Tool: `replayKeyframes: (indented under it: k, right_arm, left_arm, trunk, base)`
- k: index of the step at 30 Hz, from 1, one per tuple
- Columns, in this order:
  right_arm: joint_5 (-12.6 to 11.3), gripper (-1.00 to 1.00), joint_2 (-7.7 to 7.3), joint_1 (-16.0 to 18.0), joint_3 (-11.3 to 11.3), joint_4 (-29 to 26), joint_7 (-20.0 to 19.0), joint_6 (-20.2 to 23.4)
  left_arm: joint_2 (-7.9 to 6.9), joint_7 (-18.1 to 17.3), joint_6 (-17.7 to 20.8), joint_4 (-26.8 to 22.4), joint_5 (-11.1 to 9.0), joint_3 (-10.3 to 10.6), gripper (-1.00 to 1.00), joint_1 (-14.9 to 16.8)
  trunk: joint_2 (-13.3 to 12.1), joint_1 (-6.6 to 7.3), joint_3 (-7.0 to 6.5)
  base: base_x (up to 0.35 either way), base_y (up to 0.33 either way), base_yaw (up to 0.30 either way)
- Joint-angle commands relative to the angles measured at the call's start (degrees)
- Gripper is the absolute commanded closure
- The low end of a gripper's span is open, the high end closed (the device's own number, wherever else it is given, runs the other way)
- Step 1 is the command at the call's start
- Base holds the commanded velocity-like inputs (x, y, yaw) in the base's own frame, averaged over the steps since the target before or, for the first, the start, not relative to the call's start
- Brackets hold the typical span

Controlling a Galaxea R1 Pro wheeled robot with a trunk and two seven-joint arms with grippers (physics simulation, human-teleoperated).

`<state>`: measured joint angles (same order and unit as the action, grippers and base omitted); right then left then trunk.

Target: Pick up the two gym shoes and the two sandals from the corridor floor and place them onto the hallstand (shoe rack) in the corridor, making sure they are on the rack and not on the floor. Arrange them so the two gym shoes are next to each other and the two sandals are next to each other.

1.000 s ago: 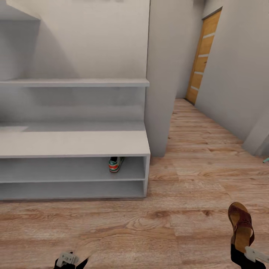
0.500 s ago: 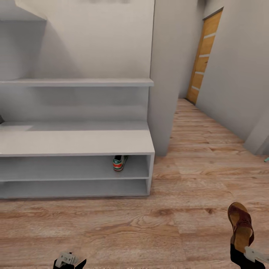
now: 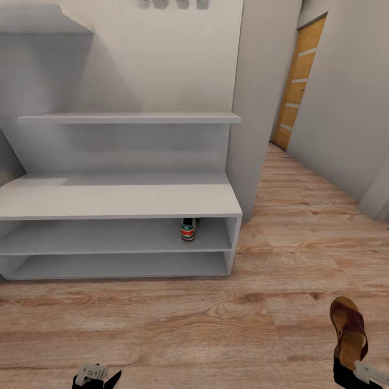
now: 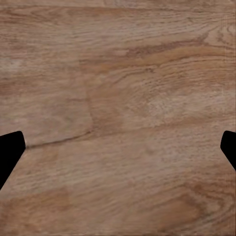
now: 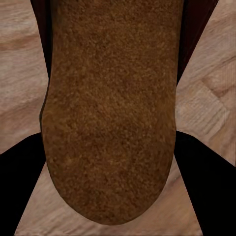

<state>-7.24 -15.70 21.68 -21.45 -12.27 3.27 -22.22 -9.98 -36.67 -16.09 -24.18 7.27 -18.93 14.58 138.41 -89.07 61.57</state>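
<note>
The pale grey hallstand [image 3: 116, 201] stands against the wall ahead. One gym shoe [image 3: 188, 229], white with green and red, sits heel-out in its upper shelf slot near the right end. My right gripper [image 3: 350, 366] is shut on the heel of a dark brown sandal [image 3: 348, 328], held over the corridor floor [image 3: 216, 329] at the lower right. In the right wrist view the sandal's tan footbed [image 5: 110, 108] lies between the two dark fingers [image 5: 206, 187]. My left gripper [image 3: 96, 375] hangs open over bare planks [image 4: 118, 98], its fingertips [image 4: 9, 150] wide apart.
A grey wall pillar [image 3: 259, 108] stands right of the hallstand. The corridor runs back to an orange wooden door [image 3: 297, 86]. Two staggered shelves [image 3: 129, 118] and coat hooks [image 3: 173, 3] sit above the broad top. Open floor lies between me and the rack.
The whole view has swung so the hallstand now sits further right and its left end shows. The sandal stays in my right gripper; both arms keep their places in the picture.
</note>
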Motion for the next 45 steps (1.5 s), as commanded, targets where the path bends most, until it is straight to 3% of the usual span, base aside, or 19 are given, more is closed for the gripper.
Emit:
replayKeyframes:
  k: [1,8,45]
  right_arm:
    - [-0.6,1.00,-0.03,0.0,0.4,0.1,0.2,-0.2]
    - [-0.6,1.00,-0.03,0.0,0.4,0.2,0.1,-0.3]
    - [-0.6,1.00,-0.08,0.0,0.4,0.1,0.0,-0.2]
  left_arm:
    - [0.03,-0.3,-0.3,0.0,0.6,-0.7,-1.00,0.1]
    - [-0.03,-0.5,-0.5,0.0,0.8,-1.5,-1.00,0.0]
    - [0.11,-0.4,-0.5,0.0,1.2,-1.1,-1.00,0.1]
  trunk:
    - [0.0,0.03,0.04]
    - [0.0,0.03,0.04]
    - [0.0,0.03,0.04]
  base:
    - [-0.163,0.292,0.000]
    - [-0.163,0.292,0.000]
    - [-0.098,0.296,0.000]
